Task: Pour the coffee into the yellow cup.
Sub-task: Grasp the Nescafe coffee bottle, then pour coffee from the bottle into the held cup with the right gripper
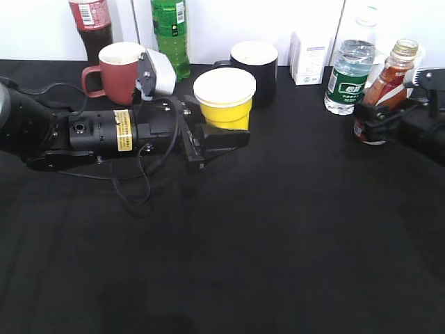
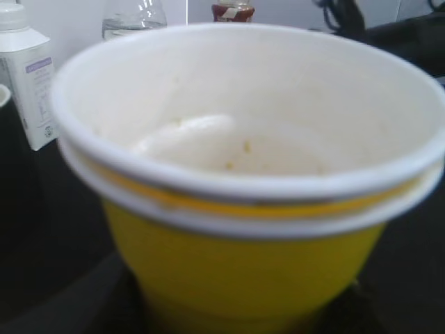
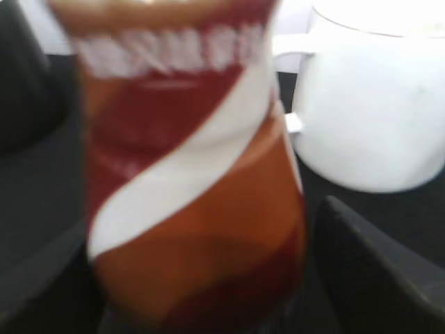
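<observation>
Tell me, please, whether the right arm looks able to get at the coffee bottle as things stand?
Probably yes: the right pincer already sits around the coffee bottle, with nothing between them; the water bottle stands just beside it.

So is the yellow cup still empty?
Empty: the left wrist view shows the yellow cup's white inside dry, no brown liquid.

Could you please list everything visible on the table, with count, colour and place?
yellow cup: 1, yellow with white rim, centre, between the left tool's fingers
coffee bottle: 1, brown, orange-red label, right, at the right tool
water bottle: 1, clear, green label, back right
white carton: 1, back, right of centre
black mug: 1, behind the cup
green bottle: 1, back
red mug: 1, dark red, back left
cola bottle: 1, dark, red label, back left
table: 1, black
left tool: 1, black
right tool: 1, black
</observation>
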